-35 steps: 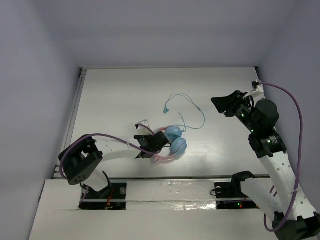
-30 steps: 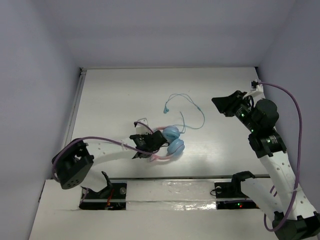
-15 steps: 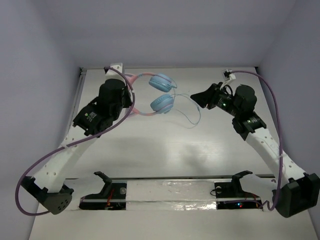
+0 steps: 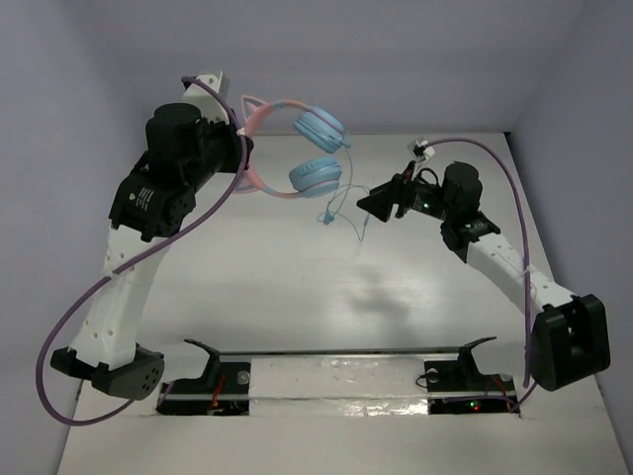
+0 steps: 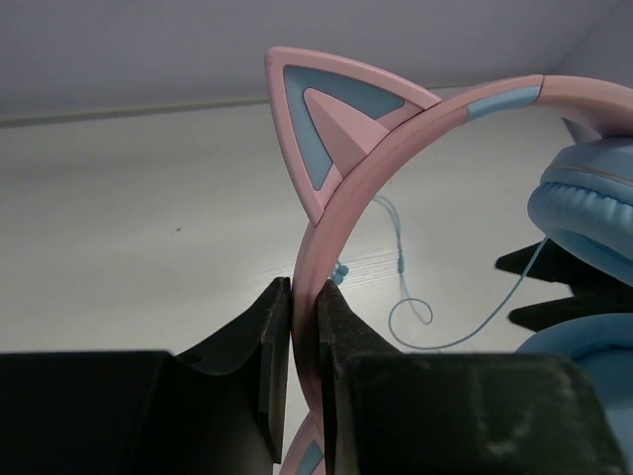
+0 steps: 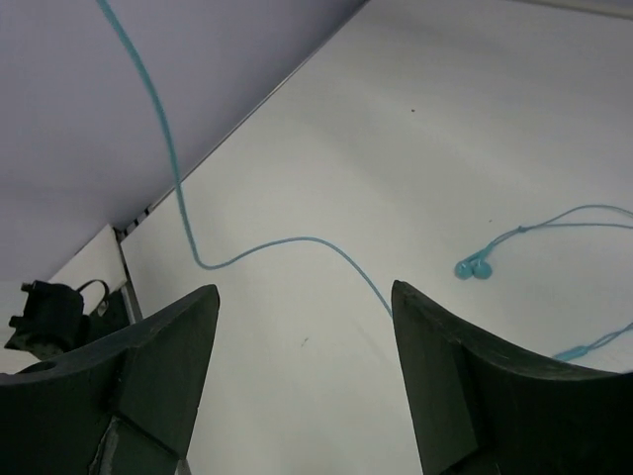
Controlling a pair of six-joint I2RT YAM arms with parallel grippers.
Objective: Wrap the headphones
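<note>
From above, the left gripper holds the headphones over the far tabletop; its wrist view shows it clamped thinly on the headband, which could pivot loose, while the right gripper gapes before the slack cable, easily missed.

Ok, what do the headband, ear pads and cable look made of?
Headband: hard moulded plastic, smooth matte pink with blue inlays. Ear pads: probably soft leatherette, puffy with a faint sheen. Cable: thin rubbery-looking plastic jacket, bending in loose curves.

Ear cups cut by the right edge, cable looping inside the frame, headband partly behind jaws.
</note>
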